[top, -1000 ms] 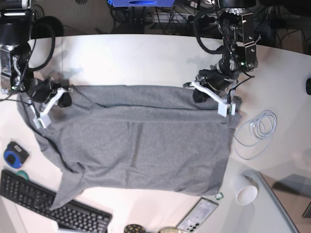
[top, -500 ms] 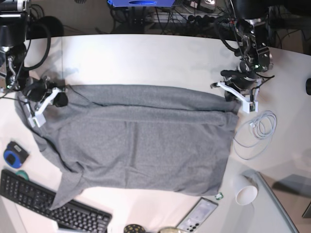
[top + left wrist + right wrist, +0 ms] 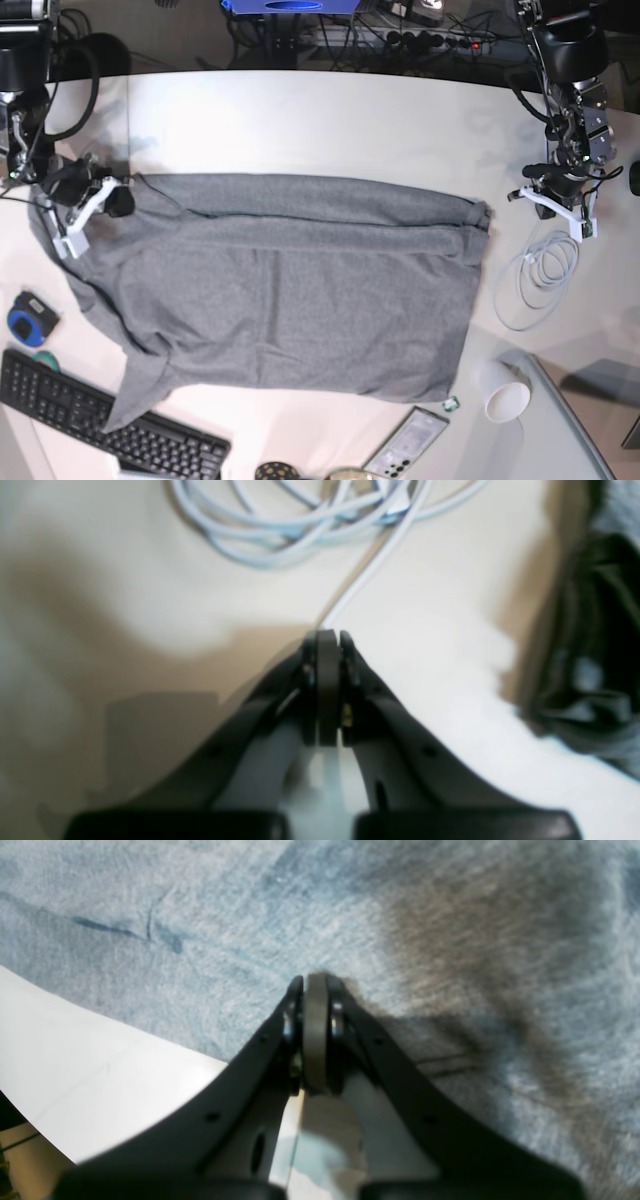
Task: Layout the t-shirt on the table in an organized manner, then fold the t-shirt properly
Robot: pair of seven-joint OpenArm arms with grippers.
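beside t-shirt (image 3: 300,280), cable (image 3: 540,270), cup (image 3: 505,392), keyboard (image 3: 100,425)

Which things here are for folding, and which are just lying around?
For the job: the t-shirt, the table.

Just lying about: white cable, paper cup, keyboard, phone, blue tape measure.

A robotics lab or office bench — keyboard (image 3: 110,425) and phone (image 3: 407,445) nearest the camera, cup (image 3: 505,391), cable coil (image 3: 540,270) beside the left gripper (image 3: 563,213).
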